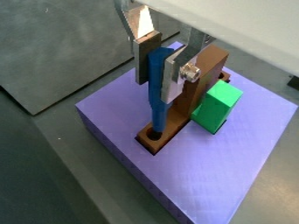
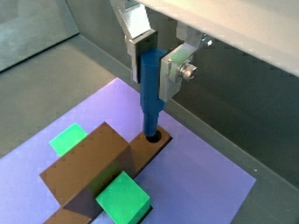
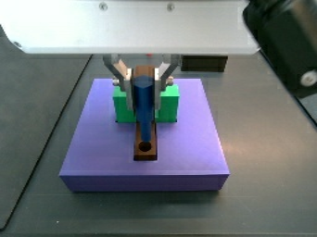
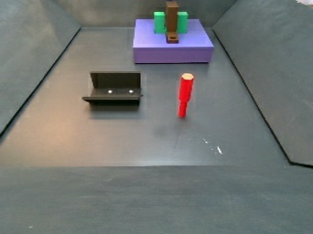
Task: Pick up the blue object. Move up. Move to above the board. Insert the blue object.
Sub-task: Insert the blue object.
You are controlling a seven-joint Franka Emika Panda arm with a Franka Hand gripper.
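Observation:
My gripper is shut on the blue object, a dark-blue peg held upright between the silver fingers. The peg's lower end is just above the round hole at the near end of the board, a brown plank lying on the purple slab. Both wrist views show this: gripper, peg, hole, board. In a side view the peg hangs from the gripper over the board.
Green blocks flank the plank on the slab. In a side view a red stick stands on the grey floor and the fixture sits to its left, both well in front of the slab.

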